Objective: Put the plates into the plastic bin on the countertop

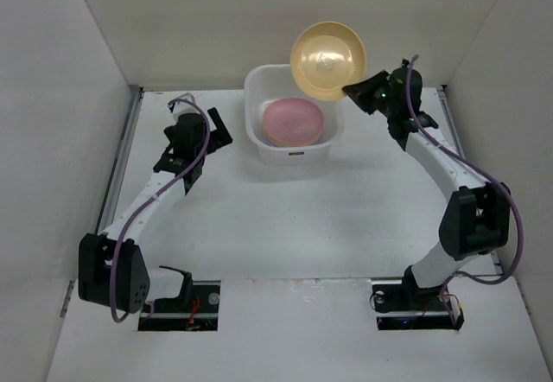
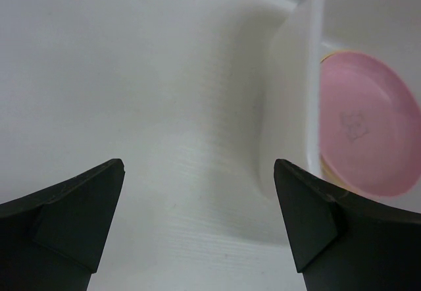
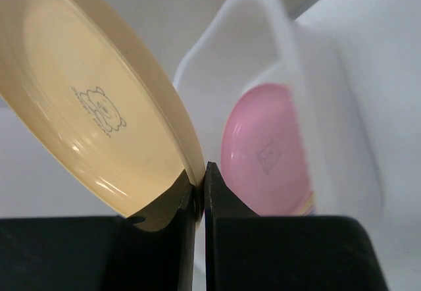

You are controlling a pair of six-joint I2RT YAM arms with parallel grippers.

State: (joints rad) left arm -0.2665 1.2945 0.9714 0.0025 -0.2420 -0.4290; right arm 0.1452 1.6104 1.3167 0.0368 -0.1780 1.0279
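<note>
Nearly complete: yellow plate (image 1: 328, 60) held above bin (image 1: 253, 118).
Right gripper (image 3: 200, 180) is pinched tight on the yellow plate's rim. The plate hangs tilted on edge over the bin's far right corner, not yet inside. A pink plate (image 1: 294, 120) lies flat in the bin on top of a stack, and rims of further plates show beneath it. No other plate is visible on the countertop (image 1: 285, 226), so releasing this one appears to be the only step left. The yellow plate is round, shallow and glossy, with a faint bear mark at centre. Left gripper (image 1: 221, 130) stands wide and empty, just left of the bin.
</note>
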